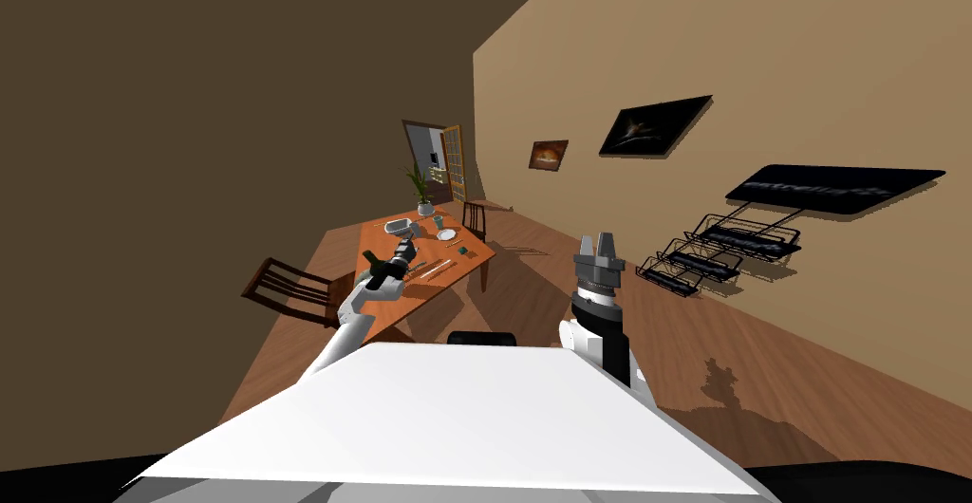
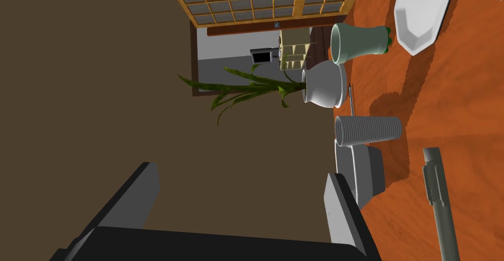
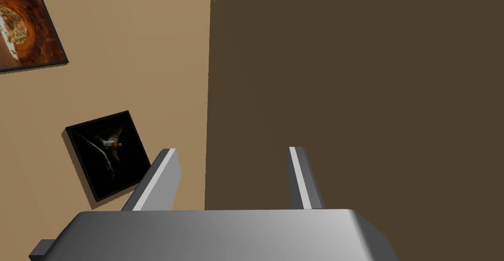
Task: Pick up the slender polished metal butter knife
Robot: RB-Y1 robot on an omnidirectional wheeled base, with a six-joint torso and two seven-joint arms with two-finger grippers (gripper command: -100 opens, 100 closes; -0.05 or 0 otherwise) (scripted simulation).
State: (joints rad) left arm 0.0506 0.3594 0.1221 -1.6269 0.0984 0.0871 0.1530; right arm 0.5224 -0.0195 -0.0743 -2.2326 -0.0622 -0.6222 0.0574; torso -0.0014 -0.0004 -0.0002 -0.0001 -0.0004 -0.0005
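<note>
Left arm is stretched out over the orange-brown wooden table (image 2: 462,105). The left gripper (image 2: 241,199) hangs over the table and is aimed along it toward the far wall. Its two blades stand wide apart with nothing between them. The right gripper (image 1: 598,241) is held up, well to the right of the table, blades likewise spread and empty.

Probable target: a slender grey metal butter knife (image 2: 351,103), seen only as a thin sliver lying flat on the table. It lies close to the far edge, beyond the left gripper, between the white round pot with a green plant (image 2: 325,83) and the ribbed grey cup (image 2: 368,129). It is too thin to confirm as the knife.

A grey rectangular dish (image 2: 364,174) sits just ahead of the table-side blade. To the right lies a grey-green pen-like stick (image 2: 439,199). Farther off are a pale green cup (image 2: 359,44) and a white octagonal plate (image 2: 423,12).

Risks, as judged from here:
- The dish and ribbed cup stand between gripper and knife, so a straight advance would likely shove or tip them.
- The knife lies flat and thin, so the blades may skid over it or close on nothing.
- It lies near the edge, where a sideways nudge could push it off the table.
- The pen-like stick is closer and more conspicuous, so it could be grasped by mistake.
</note>
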